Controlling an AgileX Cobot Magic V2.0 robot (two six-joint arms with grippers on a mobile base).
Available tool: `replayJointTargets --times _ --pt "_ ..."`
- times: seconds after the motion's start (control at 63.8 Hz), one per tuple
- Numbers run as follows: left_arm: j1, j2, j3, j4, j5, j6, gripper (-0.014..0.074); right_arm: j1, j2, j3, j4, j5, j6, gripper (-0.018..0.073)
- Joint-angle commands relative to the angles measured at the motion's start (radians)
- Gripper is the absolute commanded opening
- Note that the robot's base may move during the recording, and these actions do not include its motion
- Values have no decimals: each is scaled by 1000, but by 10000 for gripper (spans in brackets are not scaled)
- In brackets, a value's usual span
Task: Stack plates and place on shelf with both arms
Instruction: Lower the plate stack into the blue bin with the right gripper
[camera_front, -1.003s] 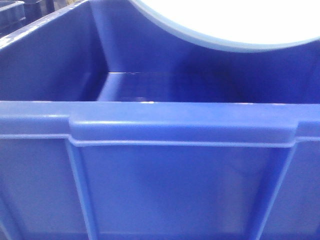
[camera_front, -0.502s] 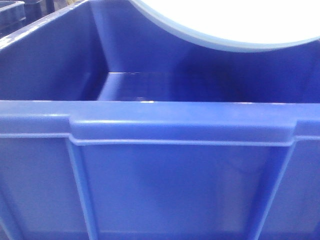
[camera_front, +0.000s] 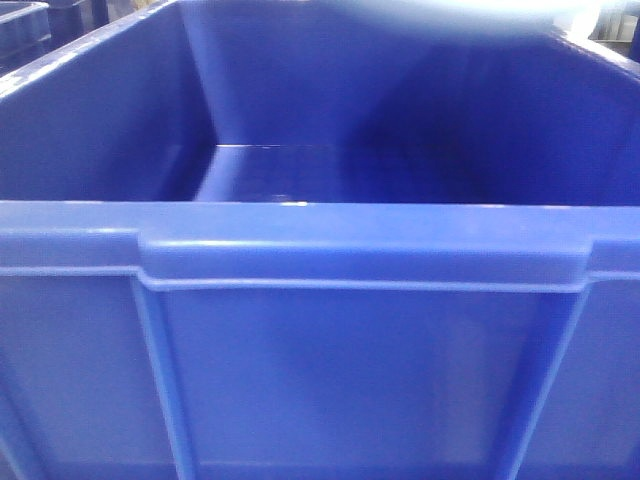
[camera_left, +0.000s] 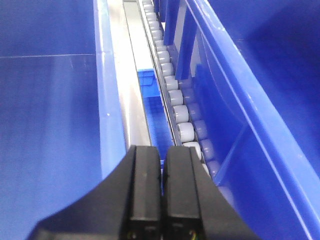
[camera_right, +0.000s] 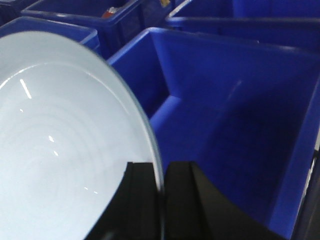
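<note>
One white glossy plate (camera_right: 55, 145) fills the left of the right wrist view, held on edge above an open blue crate (camera_right: 225, 125). My right gripper (camera_right: 162, 167) is shut on the plate's rim, one finger on each face. In the front view only a pale blur of the plate (camera_front: 470, 12) shows at the top edge, over the big blue crate (camera_front: 320, 240). My left gripper (camera_left: 162, 150) is shut with nothing between its fingers, hanging over the gap between two blue crates. No second plate shows, and the shelf is out of view.
Below the left gripper runs a row of grey conveyor rollers (camera_left: 175, 100) beside a steel rail (camera_left: 131, 85), with blue crate walls (camera_left: 235, 90) on both sides. More blue crates (camera_right: 75, 15) stand beyond the plate.
In the front view the plate has risen: its broad white arc at the top is now only a faint blur at the upper edge. The crate has not moved.
</note>
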Motion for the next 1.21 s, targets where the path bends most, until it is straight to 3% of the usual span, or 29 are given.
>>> replayJointTargets --times 0.0,0.235,0.439,0.705,1.191 --pt "4 8 -28 -7 -80 -9 84 -1 73 -117 13 -17 -52 57" --pt "4 8 -28 -7 -80 -9 84 26 350 -319 12 175 -148 57" --pt "4 8 -28 -7 -80 -9 84 70 616 -451 -21 201 -154 57" --pt "4 8 -28 -7 -80 -9 84 68 868 -605 -73 300 -154 57" --pt "4 8 -28 -7 -80 -9 84 68 983 -636 -126 363 -154 60"
